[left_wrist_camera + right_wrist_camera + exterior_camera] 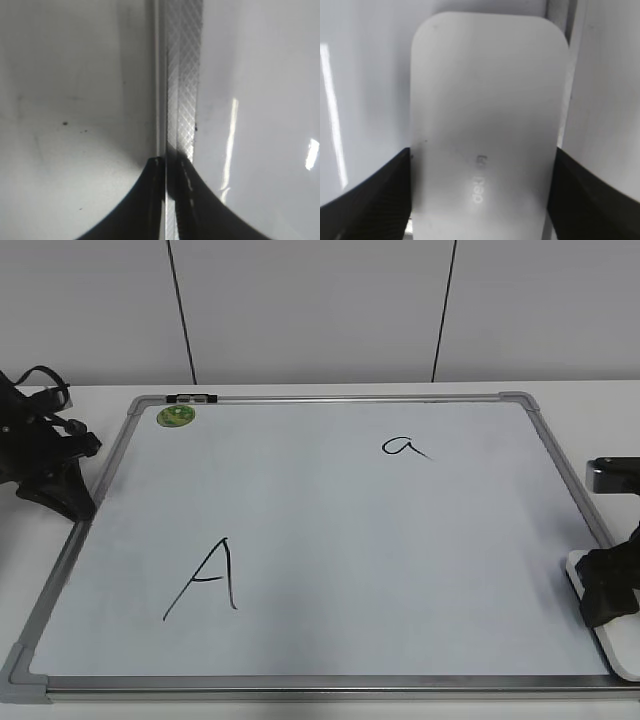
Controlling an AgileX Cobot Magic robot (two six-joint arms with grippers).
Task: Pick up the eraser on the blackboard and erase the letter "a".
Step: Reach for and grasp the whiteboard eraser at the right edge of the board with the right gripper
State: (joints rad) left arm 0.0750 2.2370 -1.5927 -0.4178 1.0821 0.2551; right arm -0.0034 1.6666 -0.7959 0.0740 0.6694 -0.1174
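The blackboard (330,540) is a white board in a silver frame, lying flat on the table. The small black letter "a" (405,447) is at its upper right. The white eraser (612,648) lies over the board's right edge near the front. In the right wrist view the eraser (487,75) fills the middle, with faint grey lettering. My right gripper (606,602) (482,155) has a jaw against each long side of the eraser. My left gripper (72,502) (167,162) is shut and empty over the board's left frame (182,75).
A large capital "A" (205,580) is drawn at the board's lower left. A green round magnet (176,417) and a small black clip (192,398) sit at the top left corner. A white wall stands behind the table.
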